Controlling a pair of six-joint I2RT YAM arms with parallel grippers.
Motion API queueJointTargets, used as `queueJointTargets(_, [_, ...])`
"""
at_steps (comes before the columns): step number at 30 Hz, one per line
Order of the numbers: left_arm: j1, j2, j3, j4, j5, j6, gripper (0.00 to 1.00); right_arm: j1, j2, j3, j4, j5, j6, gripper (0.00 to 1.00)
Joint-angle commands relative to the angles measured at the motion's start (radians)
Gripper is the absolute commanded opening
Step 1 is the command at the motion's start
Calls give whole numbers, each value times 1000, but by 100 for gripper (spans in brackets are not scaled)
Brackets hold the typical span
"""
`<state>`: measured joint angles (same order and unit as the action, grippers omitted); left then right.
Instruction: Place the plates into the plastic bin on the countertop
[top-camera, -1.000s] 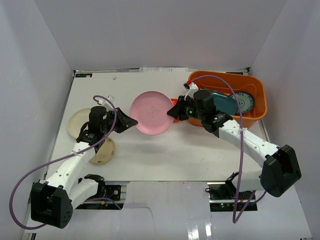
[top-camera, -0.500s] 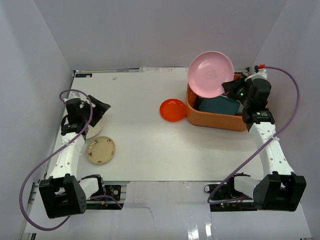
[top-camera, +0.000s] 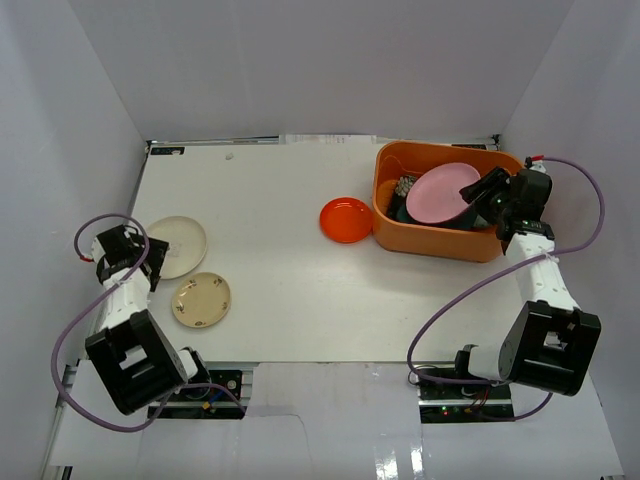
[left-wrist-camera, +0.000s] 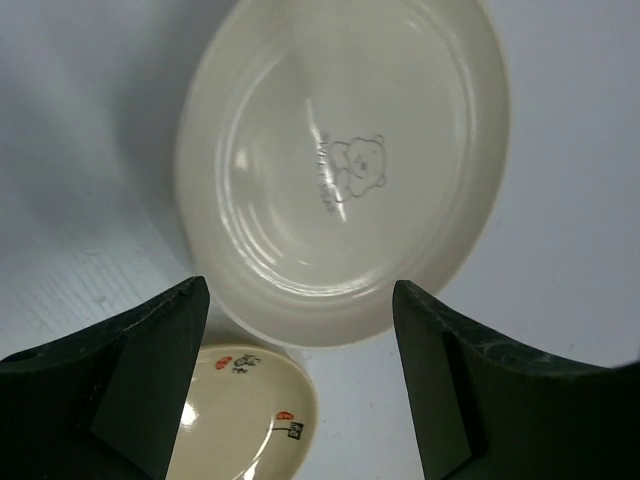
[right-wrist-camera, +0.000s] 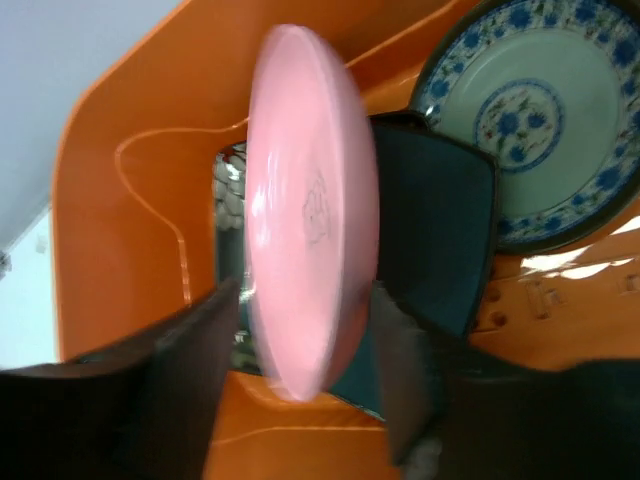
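The orange plastic bin stands at the back right of the white countertop. A pink plate leans tilted inside it. My right gripper sits at that plate's right edge. In the right wrist view the pink plate stands on edge between my open fingers, its rim free, over a teal square plate and a blue-patterned plate. My left gripper hangs open above a round cream plate and touches nothing. A small orange-red dish lies just left of the bin.
A small cream dish with red and black marks lies in front of the cream plate. A dark flowered plate peeks out at the bin's back left. Pale walls close in the table on three sides.
The right arm lowered the pink plate from above the bin down into it and its jaws widened. The left arm drew back to the far left, over the cream plates.
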<state>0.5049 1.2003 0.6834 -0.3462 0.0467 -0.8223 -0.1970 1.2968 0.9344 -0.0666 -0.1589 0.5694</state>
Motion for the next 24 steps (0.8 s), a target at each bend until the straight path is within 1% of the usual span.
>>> queueJointTargets(1, [38, 39, -24, 15, -59, -11, 84, -2, -30, -2, 54, -56, -2, 65])
queueJointTargets(2, [47, 74, -24, 15, -51, -17, 84, -4, -46, 0, 71, -59, 0, 72])
queueJointTargets(3, [58, 91, -24, 15, -53, -18, 84, -4, -56, 0, 83, -63, 1, 86])
queueJointTargets(5, [70, 135, -24, 23, -54, -21, 83, -2, -88, 7, 80, -85, 3, 96])
queueJointTargets(6, [87, 151, -22, 27, -51, -21, 83, -2, -100, 9, 80, -96, 12, 97])
queueJointTargets(11, [92, 252, 2, 47, -48, -12, 79, 22, -207, -32, 120, -175, 46, 98])
queueJointTargets(13, [95, 286, 10, 70, -41, -6, 69, 56, -237, -46, 137, -204, 52, 98])
queueJointTargets(14, [93, 298, 13, 76, 2, -2, 62, 71, -266, -63, 143, -211, 55, 98])
queueJointTargets(15, [95, 312, 18, 82, 7, 3, 42, 111, -280, -74, 160, -215, 58, 98])
queueJointTargets(16, [95, 317, 24, 91, 12, 6, 29, 134, -307, -84, 166, -217, 57, 98])
queueJointTargets(17, [95, 320, 28, 92, 21, 12, 13, 187, -318, -100, 169, -214, 53, 97])
queueJointTargets(18, [95, 320, 31, 95, 25, 14, 4, 226, -327, -108, 171, -205, 47, 97])
queueJointTargets(19, [95, 317, 31, 96, 33, 14, 0, 258, -338, -114, 172, -200, 34, 97])
queueJointTargets(20, [95, 309, 30, 99, 57, 12, 0, 322, -341, -130, 174, -200, 29, 97])
queueJointTargets(23, [95, 227, -8, 166, 140, 0, 0, 422, -332, -149, 197, -218, 3, 98])
queueJointTargets(24, [92, 193, -27, 230, 210, -9, 0, 489, -326, -148, 200, -223, -6, 98])
